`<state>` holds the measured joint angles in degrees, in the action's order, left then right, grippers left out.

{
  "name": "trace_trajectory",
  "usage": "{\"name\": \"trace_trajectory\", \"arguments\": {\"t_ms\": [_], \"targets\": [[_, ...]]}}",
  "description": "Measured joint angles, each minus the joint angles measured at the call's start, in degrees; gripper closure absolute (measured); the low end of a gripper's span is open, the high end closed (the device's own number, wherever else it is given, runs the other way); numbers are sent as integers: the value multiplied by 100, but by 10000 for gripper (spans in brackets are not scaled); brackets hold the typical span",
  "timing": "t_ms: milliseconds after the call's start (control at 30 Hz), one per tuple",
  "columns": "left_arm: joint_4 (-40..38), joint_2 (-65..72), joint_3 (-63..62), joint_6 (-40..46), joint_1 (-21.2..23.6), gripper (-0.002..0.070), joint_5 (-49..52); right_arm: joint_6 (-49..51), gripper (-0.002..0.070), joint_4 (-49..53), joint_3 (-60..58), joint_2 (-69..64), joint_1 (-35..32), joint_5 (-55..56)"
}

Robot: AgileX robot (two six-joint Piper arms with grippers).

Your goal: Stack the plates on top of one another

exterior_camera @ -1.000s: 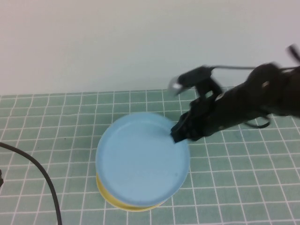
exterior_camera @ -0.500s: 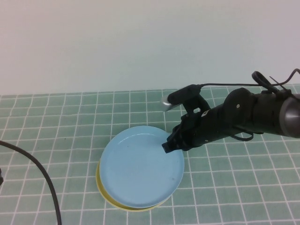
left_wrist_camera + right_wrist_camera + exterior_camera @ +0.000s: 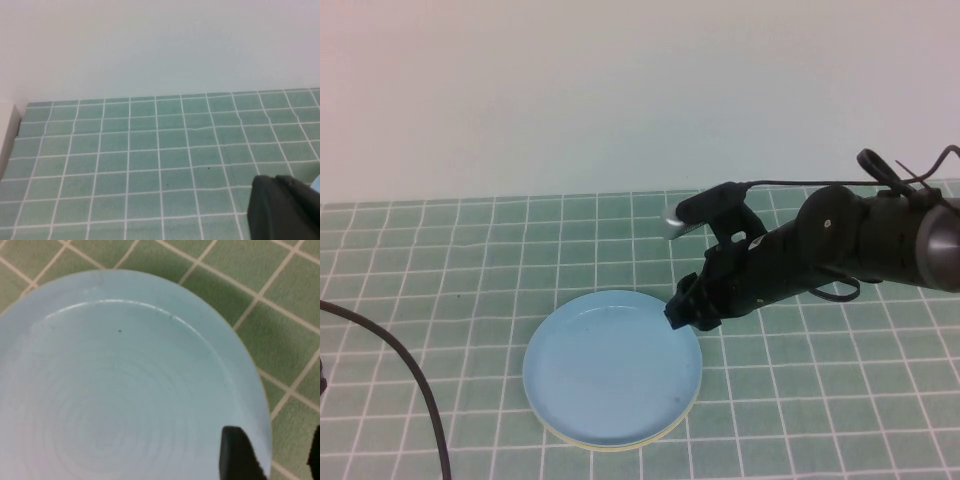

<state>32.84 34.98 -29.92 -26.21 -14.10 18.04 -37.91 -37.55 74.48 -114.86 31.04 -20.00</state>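
Light blue round plastic plate (image 3: 611, 368) now down flat on the stack, no longer tilted up as half a second back; sits near the front edge of the green tiled tabletop (image 3: 470, 260), about mid-width. Thin sliver of the yellow plastic plate (image 3: 620, 446) showing under its front rim. White plate not visible, presumably sandwiched between, can't confirm.

Right hand (image 3: 684, 311) at the blue plate's far-right rim, just released: fingers (image 3: 239, 454) parted, straddling the rim, gripping nothing. Looks like last placement done, stack likely complete; only retreat left.

Left hand (image 3: 285, 210) parked high, off the left side of the tabletop, closed, empty.

Around: black cable (image 3: 415, 380) looping over the front-left corner, well apart from the plates. Nothing blocking a lift-off; only risk is a finger snagging the rim and shifting the top plate.
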Motion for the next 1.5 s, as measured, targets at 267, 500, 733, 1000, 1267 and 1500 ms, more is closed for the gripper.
{"name": "trace_trajectory", "arguments": {"t_ms": [267,500,733,1000,1267,1500], "targets": [[-10,-66,20,0,-11,675,49,488,581,8,0,673,0,-500],[14,-959,198,0,28,675,66,500,666,8,0,2090,0,-919],[9,-2140,873,0,958,675,38,534,673,-333,0,3303,0,-1191],[-435,-3196,1846,-889,1539,675,39,534,673,-583,0,3524,0,-1252],[-393,-3669,3084,-1409,1539,675,-878,494,675,66,-304,3878,0,-1264],[-414,-3650,3176,-1449,1539,675,-790,-259,676,1033,-2057,6034,-712,-630]]}}
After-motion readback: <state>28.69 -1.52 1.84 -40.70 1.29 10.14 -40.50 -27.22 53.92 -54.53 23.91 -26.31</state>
